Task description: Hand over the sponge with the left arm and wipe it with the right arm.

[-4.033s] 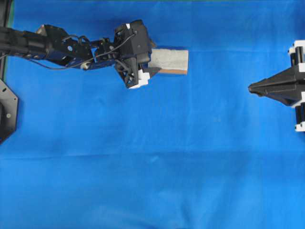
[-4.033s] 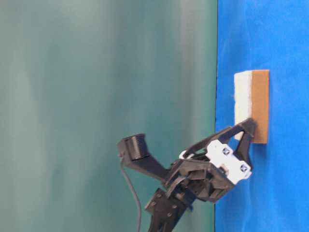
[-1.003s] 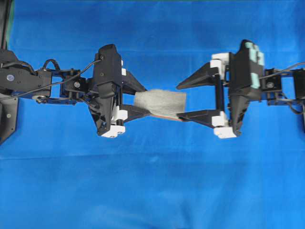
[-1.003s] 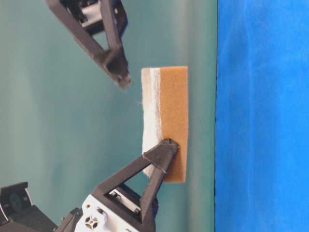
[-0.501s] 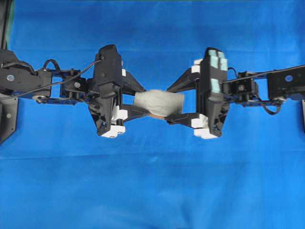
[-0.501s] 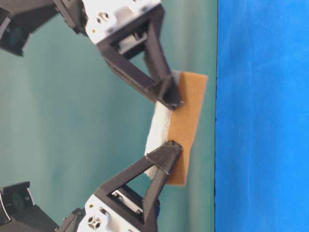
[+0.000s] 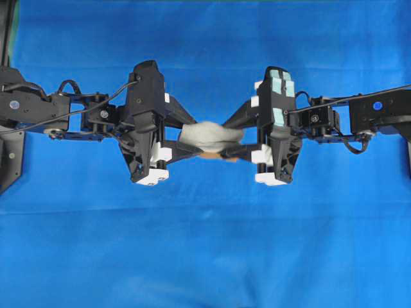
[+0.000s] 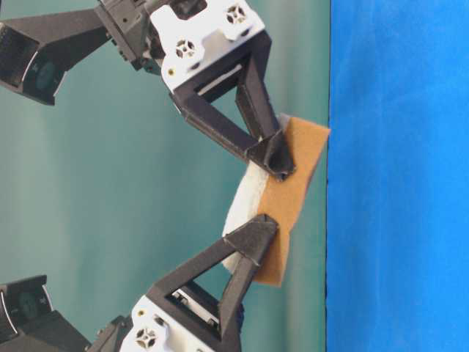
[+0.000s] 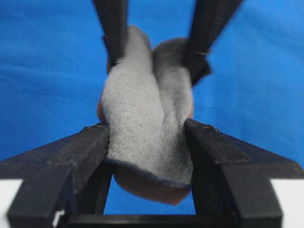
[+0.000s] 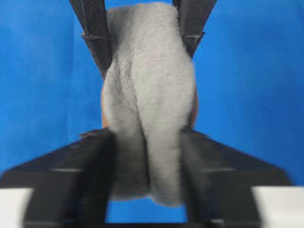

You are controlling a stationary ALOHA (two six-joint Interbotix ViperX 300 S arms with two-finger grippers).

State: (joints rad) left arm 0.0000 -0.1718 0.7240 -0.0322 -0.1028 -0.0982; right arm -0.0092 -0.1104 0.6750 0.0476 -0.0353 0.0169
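**Sponge pinched from both ends, mid-handover**

Blue cloth (image 7: 205, 244) covers the whole table, wrinkled a bit, with a teal-green wall (image 8: 146, 183) behind it in the table-level view.

Biggest things first: the plain black left arm (image 7: 58, 112) comes in from the left of the overhead view, and the black right arm with the pale teal square patches (image 7: 347, 115) comes in from the right. They meet nose to nose in the middle, lifted off the cloth.

The left gripper (image 7: 186, 136) is clamped on one end of the small rectangular sponge with the grey speckled top and orange-tan underside (image 7: 210, 136). The right gripper (image 7: 236, 136) has its fingers pressed into the other end – both wrist views show black fingers (image 9: 90, 147) digging into the sides.

The sponge hangs in the air between them, and it's clearly soft: it's bowed and squeezed into a fold down the middle. Looks light and squashy, not slippery. I'd guess a grip across the short width near an end works best – too hard a pinch just buckles it, which won't leave a flat face for wiping.
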